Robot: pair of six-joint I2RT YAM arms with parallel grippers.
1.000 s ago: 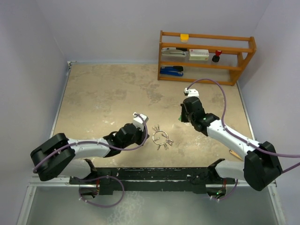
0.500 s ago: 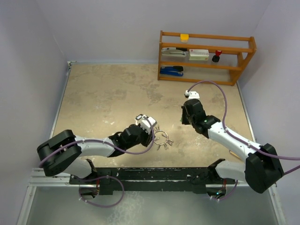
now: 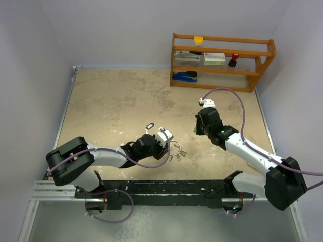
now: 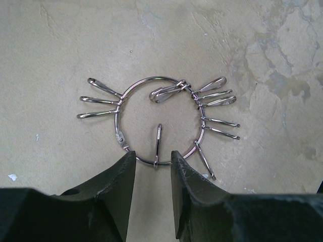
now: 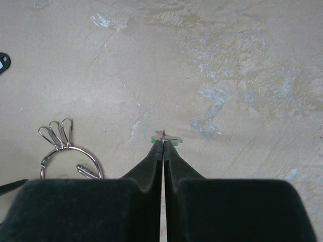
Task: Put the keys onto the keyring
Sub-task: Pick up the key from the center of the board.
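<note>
The keyring (image 4: 132, 91) is a silver wire ring with several wire clips on it, lying flat on the table; it also shows in the top view (image 3: 175, 148) and the right wrist view (image 5: 70, 150). My left gripper (image 4: 153, 160) is open, with its fingertips on either side of the ring's near rim; in the top view it (image 3: 168, 143) sits just left of the ring. My right gripper (image 5: 163, 141) is shut on the green-headed key (image 5: 164, 136), held edge-on low over the table, right of the ring (image 3: 197, 129). No other keys show.
A small black tag (image 3: 149, 125) lies just behind my left gripper; it also shows in the right wrist view (image 5: 3, 61). A wooden shelf (image 3: 222, 41) with staplers and small items stands at the back right. A small orange stick (image 3: 251, 165) lies near the right arm.
My left gripper has moved right to the keyring, and its fingers now straddle the ring's near rim. The black tag has come into view behind it. The right arm has barely moved.
</note>
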